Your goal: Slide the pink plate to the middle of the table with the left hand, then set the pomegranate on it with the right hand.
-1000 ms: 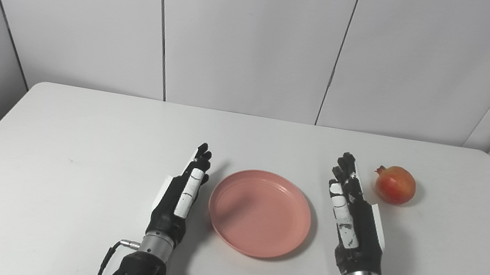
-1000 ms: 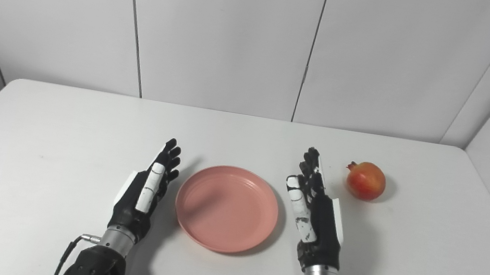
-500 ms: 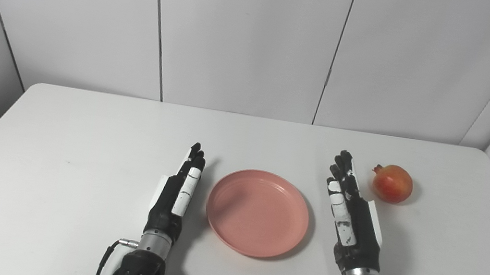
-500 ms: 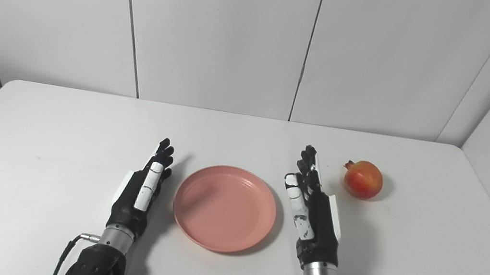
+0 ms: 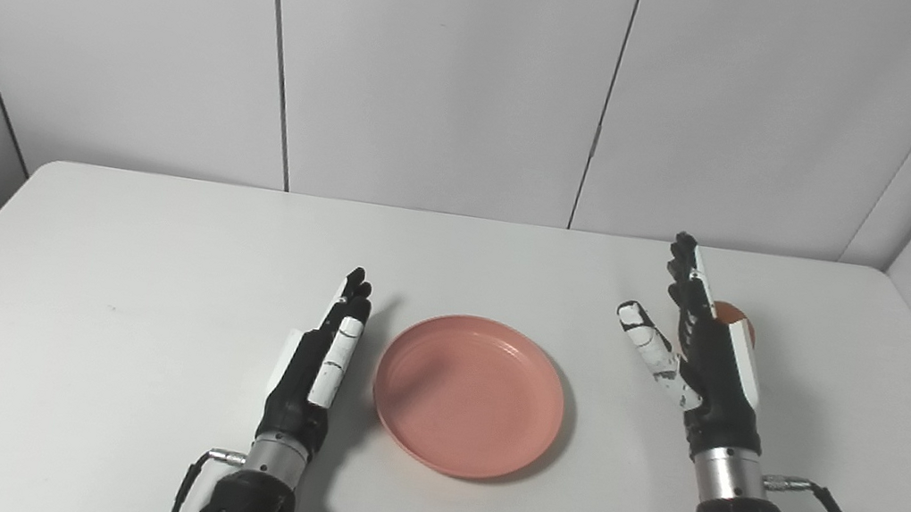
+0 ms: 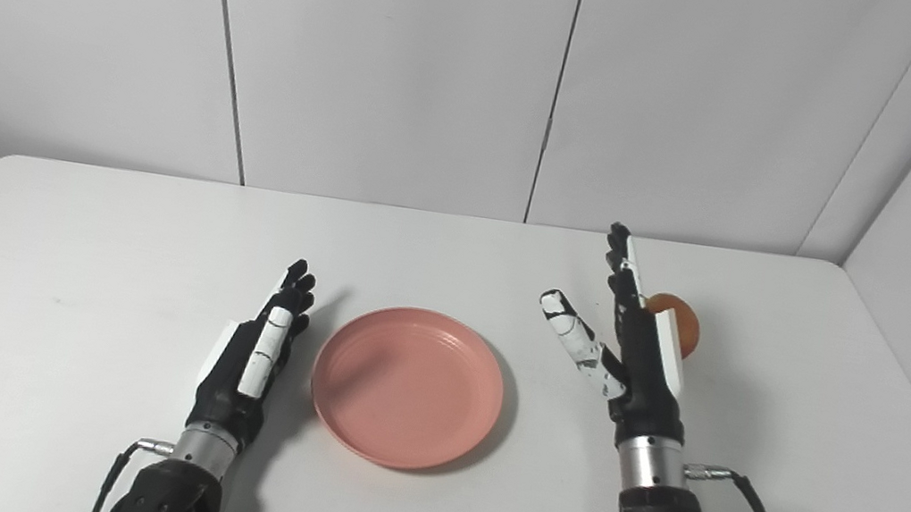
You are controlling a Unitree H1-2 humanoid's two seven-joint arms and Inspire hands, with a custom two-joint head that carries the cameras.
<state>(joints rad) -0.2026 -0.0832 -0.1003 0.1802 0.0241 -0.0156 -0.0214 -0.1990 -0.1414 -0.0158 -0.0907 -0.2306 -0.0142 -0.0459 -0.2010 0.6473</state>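
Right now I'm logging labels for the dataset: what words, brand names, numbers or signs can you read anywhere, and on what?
None: no readable text shows in either view.
The pink plate, pomegranate, left hand, right hand, table and wall panels carry no lettering.

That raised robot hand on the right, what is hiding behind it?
A pomegranate sits on the table behind the open right robot hand. Only its orange-red right part shows; the rest is covered by the hand.
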